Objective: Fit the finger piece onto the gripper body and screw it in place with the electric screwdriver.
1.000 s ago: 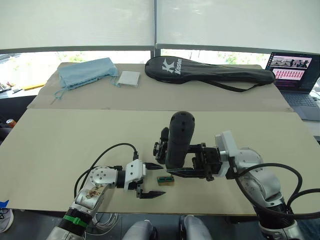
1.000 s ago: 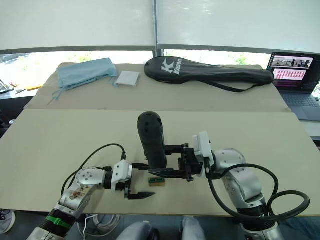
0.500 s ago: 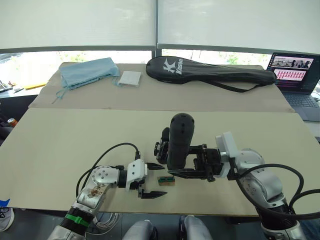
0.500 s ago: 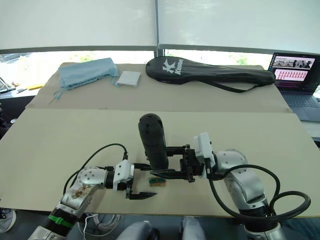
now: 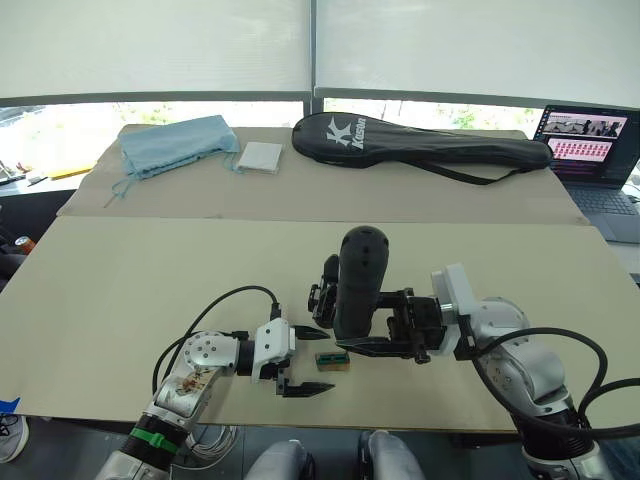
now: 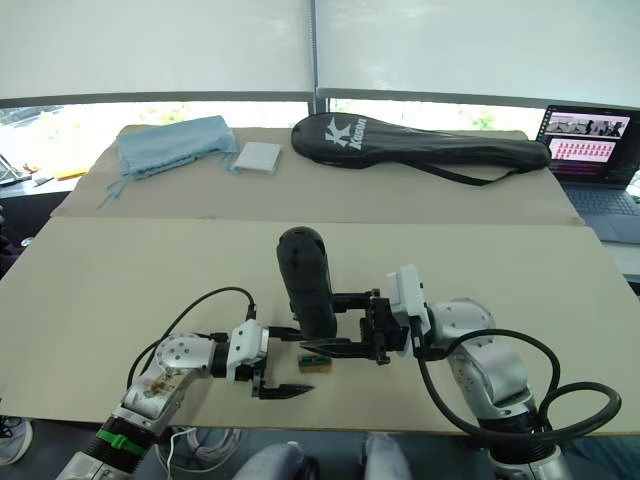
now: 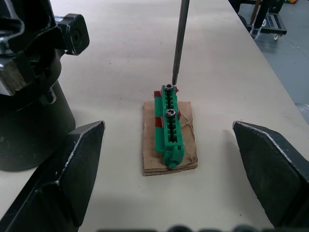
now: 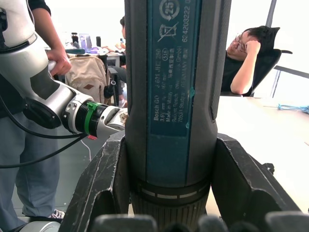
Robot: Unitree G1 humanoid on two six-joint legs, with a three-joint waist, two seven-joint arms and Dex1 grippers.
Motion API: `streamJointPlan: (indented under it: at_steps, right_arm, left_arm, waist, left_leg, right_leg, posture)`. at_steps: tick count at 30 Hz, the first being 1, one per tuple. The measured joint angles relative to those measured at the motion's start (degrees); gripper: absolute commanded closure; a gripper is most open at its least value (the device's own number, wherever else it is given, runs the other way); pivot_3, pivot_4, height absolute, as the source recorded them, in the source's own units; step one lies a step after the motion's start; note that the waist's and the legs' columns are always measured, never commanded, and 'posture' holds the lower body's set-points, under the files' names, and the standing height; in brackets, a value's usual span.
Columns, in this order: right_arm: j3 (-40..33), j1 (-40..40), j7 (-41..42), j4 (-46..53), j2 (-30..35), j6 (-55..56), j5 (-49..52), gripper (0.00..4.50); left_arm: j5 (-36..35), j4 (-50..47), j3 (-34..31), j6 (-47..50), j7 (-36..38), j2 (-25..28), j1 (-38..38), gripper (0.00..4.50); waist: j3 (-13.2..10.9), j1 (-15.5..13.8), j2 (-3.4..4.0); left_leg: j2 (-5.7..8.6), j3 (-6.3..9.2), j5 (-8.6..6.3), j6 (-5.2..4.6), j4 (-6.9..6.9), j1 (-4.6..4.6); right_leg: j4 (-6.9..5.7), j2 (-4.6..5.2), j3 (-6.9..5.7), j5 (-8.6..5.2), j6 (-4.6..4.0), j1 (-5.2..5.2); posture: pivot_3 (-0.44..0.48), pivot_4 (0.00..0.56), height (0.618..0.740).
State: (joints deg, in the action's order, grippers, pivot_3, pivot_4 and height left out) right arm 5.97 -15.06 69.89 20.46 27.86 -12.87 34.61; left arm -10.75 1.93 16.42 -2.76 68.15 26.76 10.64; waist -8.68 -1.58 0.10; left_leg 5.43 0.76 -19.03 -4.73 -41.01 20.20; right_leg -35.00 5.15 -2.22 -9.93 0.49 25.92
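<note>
- Gripping the screwdriver (image 5: 358, 282) upright, our right gripper (image 5: 378, 322) has its jaws closed around the tool's thick black barrel, low on the body, as the right wrist view shows.
- We see the screwdriver's rounded end pointing up and its thin metal bit (image 7: 180, 38) coming down onto the end screw of a small green block (image 7: 169, 128).
- That green block sits on a brown pad (image 7: 169, 145) on the table (image 5: 150, 280), with two screw heads showing along its top.
- Our left gripper (image 5: 305, 361) hovers low over the table, jaws wide, one finger on each side of the green block and touching neither it nor the pad.
- Just behind the screwdriver we catch the gripper body (image 5: 324, 290), a chunky black mechanism, on the table on our left side of the tool; in the left wrist view it shows beside the block.
- We cannot pick out the finger piece as a separate part from here.
- On the far table lie a black racket bag (image 5: 420, 145), a blue cloth (image 5: 175, 143) and a white square (image 5: 260, 157); a laptop (image 5: 590, 145) is open at the far right.
- In the right wrist view a person (image 8: 246, 58) sits back in a chair beyond the tool.
</note>
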Motion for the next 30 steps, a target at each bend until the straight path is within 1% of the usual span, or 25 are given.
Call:
streamJointPlan:
  at_steps: [30]
  right_arm:
    - [0.03, -0.02, -0.09, -0.44, -0.12, 0.51, -0.74, 2.58]
  left_arm:
    - [0.00, -0.14, 0.00, 0.01, -0.03, 0.13, -0.71, 0.00]
  waist:
    - [0.00, 0.06, 0.00]
  left_leg:
    - [0.00, 0.00, 0.00, 0.00, 0.01, 0.00]
  right_leg:
    - [0.00, 0.00, 0.01, 0.00, 0.00, 0.00]
  posture:
    - [0.000, 0.150, 0.740]
